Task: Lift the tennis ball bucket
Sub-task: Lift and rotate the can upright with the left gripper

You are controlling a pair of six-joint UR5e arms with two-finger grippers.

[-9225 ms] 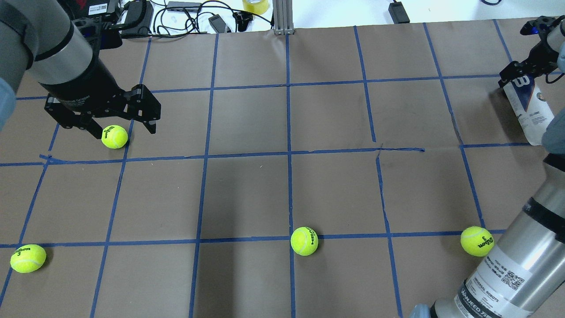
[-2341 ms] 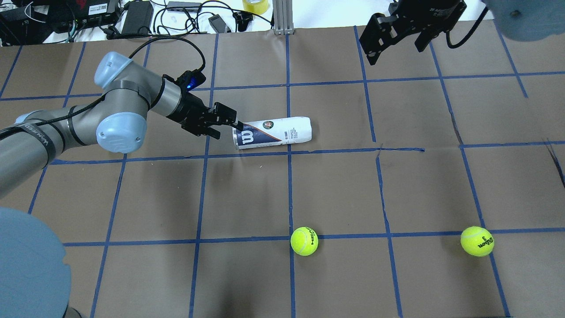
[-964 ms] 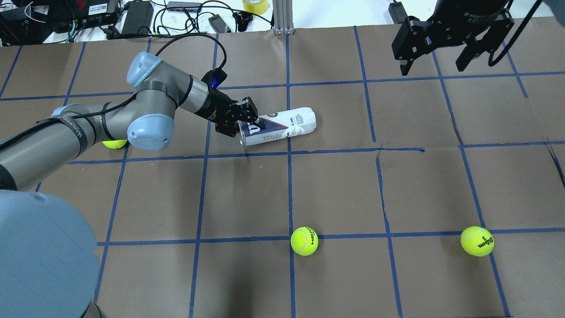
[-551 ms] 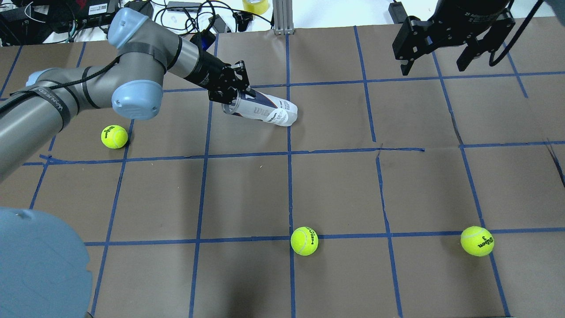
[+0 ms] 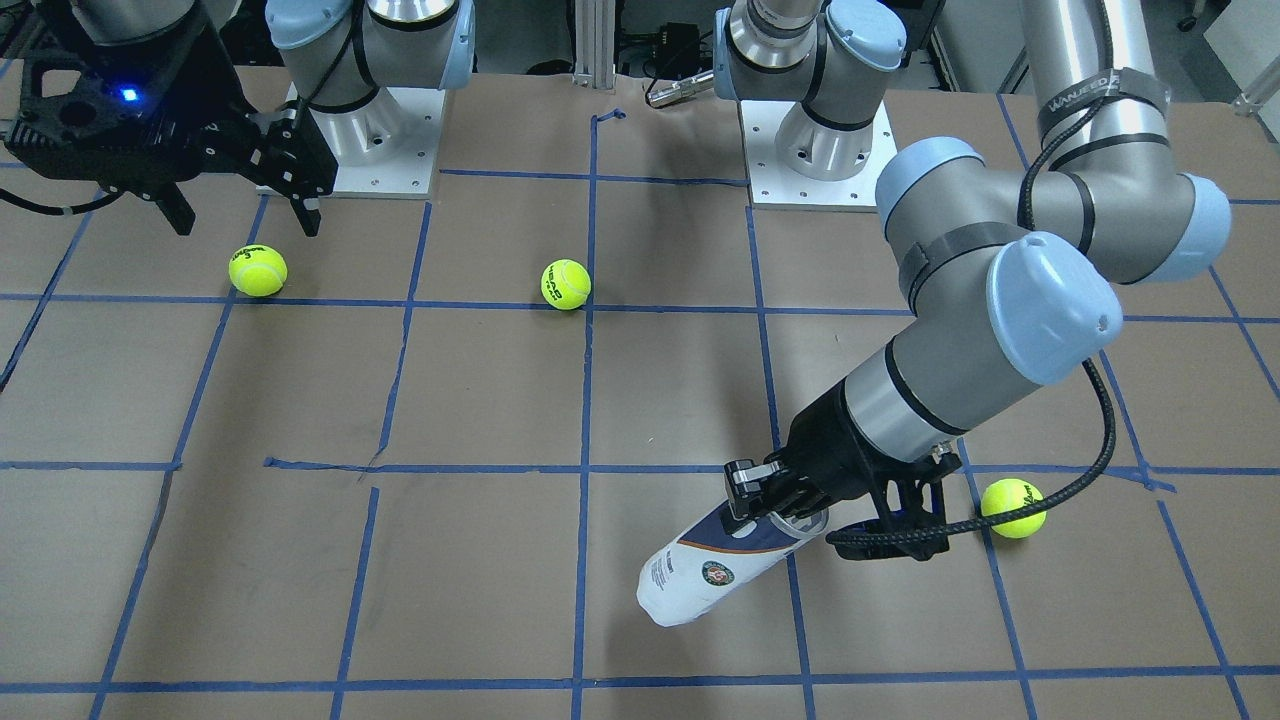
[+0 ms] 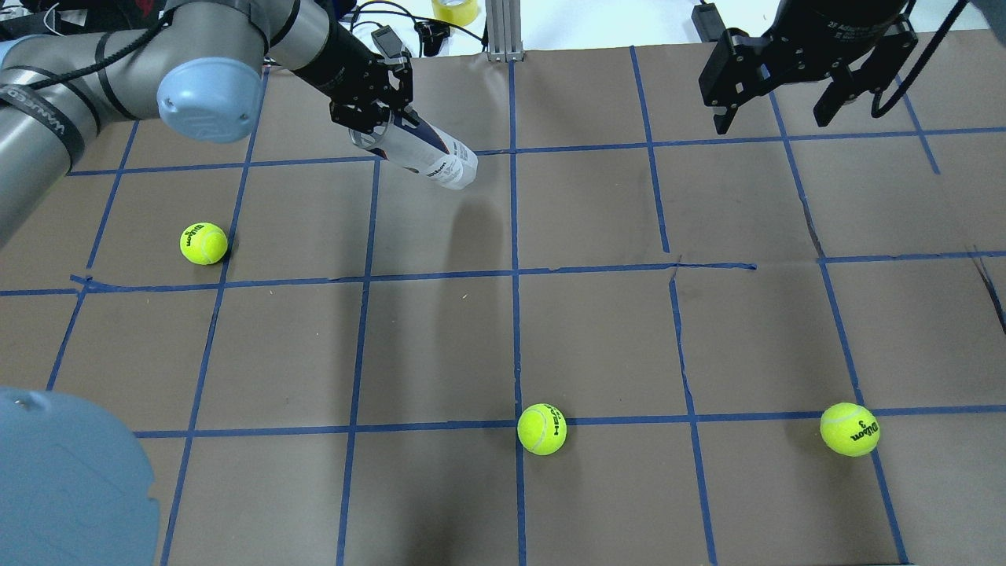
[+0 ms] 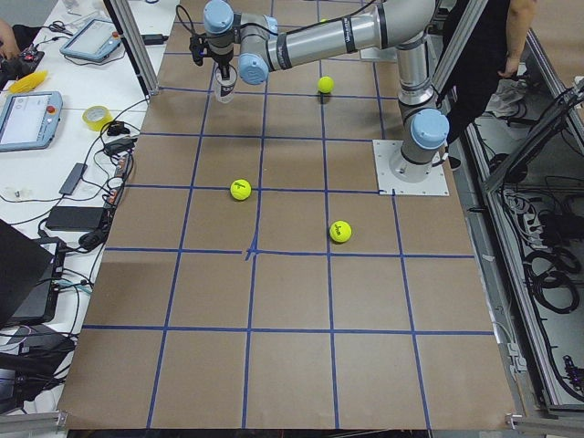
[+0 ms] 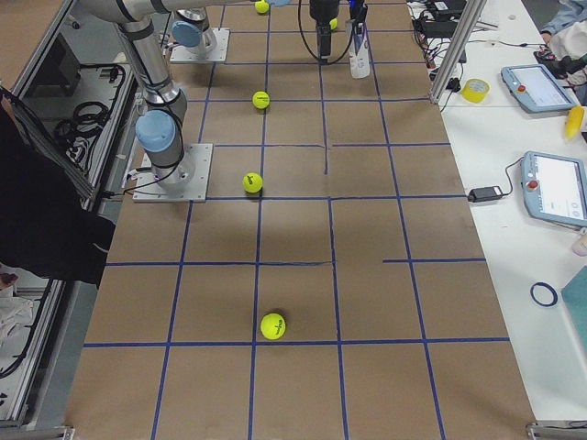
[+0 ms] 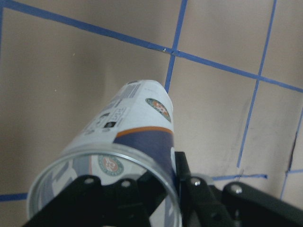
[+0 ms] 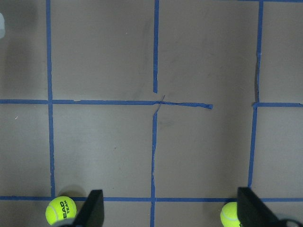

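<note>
The tennis ball bucket (image 6: 431, 156) is a clear can with a white and navy label. It hangs tilted in the air, open rim up and closed end down, clear of the brown table. My left gripper (image 6: 376, 130) is shut on its rim, one finger inside and one outside. The front-facing view shows the bucket (image 5: 708, 574) below the left gripper (image 5: 776, 508); the left wrist view looks down its length (image 9: 137, 125). My right gripper (image 6: 770, 119) is open and empty, high over the far right of the table, at the left in the front-facing view (image 5: 247, 222).
Five yellow-green tennis balls lie on the table: two left (image 6: 203, 243), one near middle (image 6: 541, 428) and two near right (image 6: 849, 429). Cables, a tape roll (image 6: 454, 9) and an aluminium post (image 6: 503, 31) line the far edge. A person stands by the table (image 7: 493, 55).
My left arm has raised the bucket higher and carried it toward the far edge; it now hangs more steeply, fully off the table. The right gripper has risen and moved across, open.
</note>
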